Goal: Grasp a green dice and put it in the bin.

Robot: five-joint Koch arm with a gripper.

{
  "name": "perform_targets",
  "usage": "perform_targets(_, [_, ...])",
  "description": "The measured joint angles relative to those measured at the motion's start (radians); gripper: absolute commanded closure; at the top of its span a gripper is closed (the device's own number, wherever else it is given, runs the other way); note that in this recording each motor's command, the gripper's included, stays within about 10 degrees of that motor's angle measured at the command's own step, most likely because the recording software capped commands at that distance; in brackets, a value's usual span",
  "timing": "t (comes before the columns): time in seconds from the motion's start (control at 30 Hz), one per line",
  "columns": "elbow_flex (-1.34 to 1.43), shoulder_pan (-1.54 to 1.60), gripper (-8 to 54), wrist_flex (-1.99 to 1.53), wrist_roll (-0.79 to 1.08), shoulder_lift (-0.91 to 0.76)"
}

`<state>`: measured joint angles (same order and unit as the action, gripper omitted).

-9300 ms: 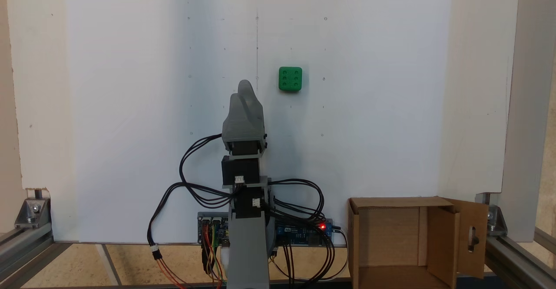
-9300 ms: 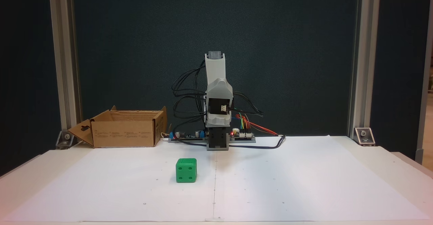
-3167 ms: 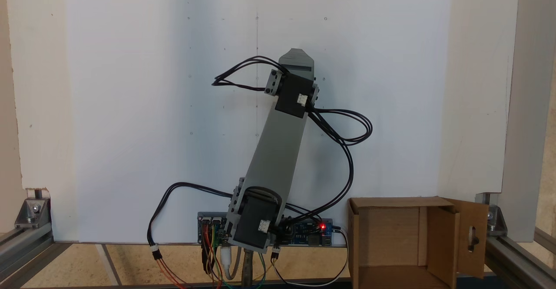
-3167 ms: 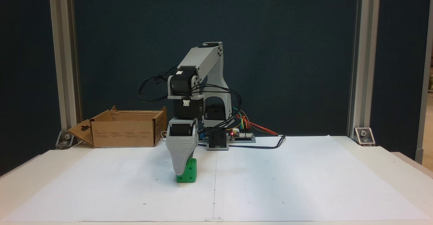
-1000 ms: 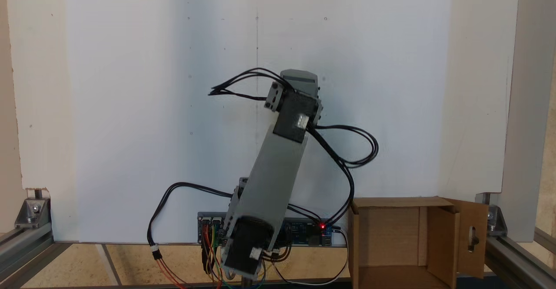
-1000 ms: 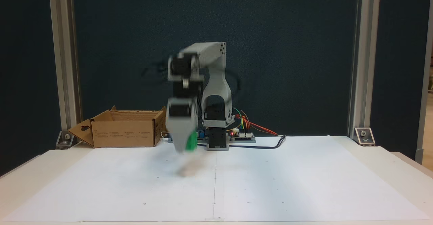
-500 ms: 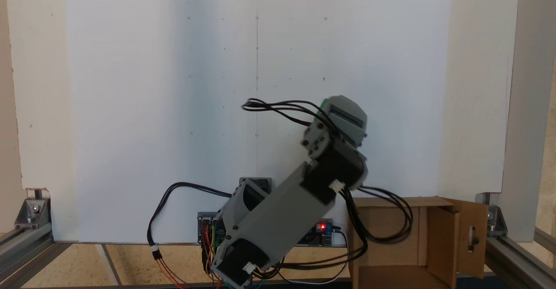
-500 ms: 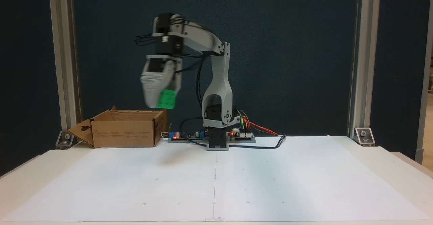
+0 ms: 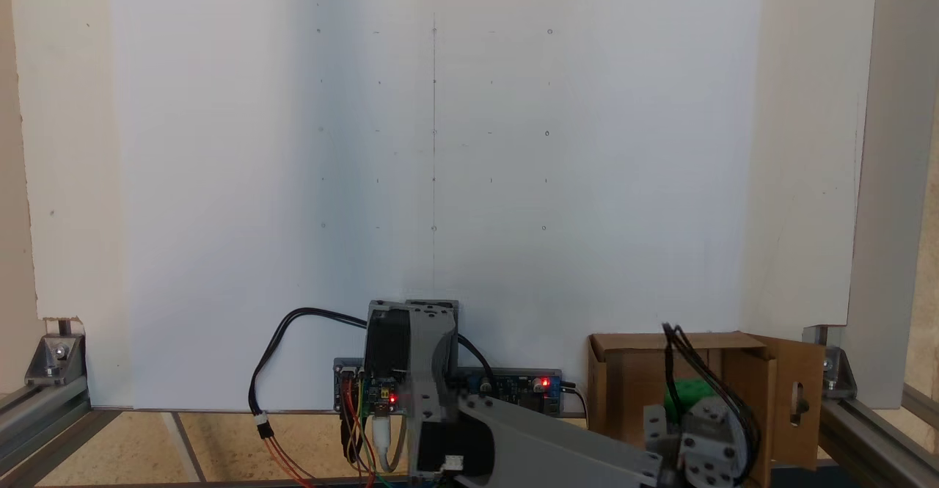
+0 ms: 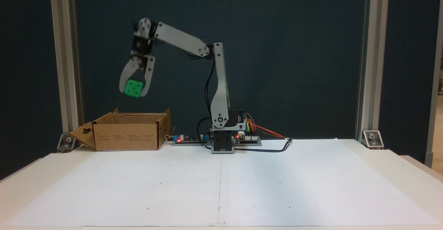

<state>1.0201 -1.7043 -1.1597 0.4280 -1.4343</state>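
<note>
- Swung across in the last half second: gripper [image 10: 133,92] now high above the bin [image 10: 128,137], at the far left of the table [image 10: 398,174] in a fixed view, no longer short of the box's near right corner.
- Clamped on the green dice [image 10: 133,88], one curved jaw on each side of the cube, cube tilted a little, well clear of the box rim below.
- A second before, low over the white paper [image 10: 277,188] near the middle; since then lifted, carried left and backed toward the far edge.
- In the other fixed view, a patch of the green dice [image 9: 686,390] seen under the wrist, inside the outline of the bin [image 9: 620,392] at the lower right.
- Meaning for the task, as a judgement: grasp done, carry nearly done, release left; dropping from this height probably fine given the wide opening, though a bounce off a flap seems possible.
- Paper sheet bare where the cube stood nine seconds ago.
- Count: one green dice, one bin with one slotted flap [image 10: 82,133] folded outward, one arm, one gripper.
- Also counted: one controller board [image 10: 247,138] with coloured wires beside the arm base, two metal frame posts [image 10: 367,60] at the far corners.
</note>
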Motion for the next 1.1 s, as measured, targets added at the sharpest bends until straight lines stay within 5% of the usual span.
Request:
perform_targets(0.4, [0.0,-0.109,34.1,0.173,0.094,0.253])
perform_targets(0.5, [0.002,-0.143,13.2,0.178,0.095,0.268])
perform_targets(0.63, [0.002,-0.183,-0.4,0.153,0.094,0.301])
perform_targets(0.87, [0.002,-0.155,0.0,0.144,0.084,0.273])
perform_targets(1.1, [0.0,0.141,-0.2,0.141,-0.173,0.055])
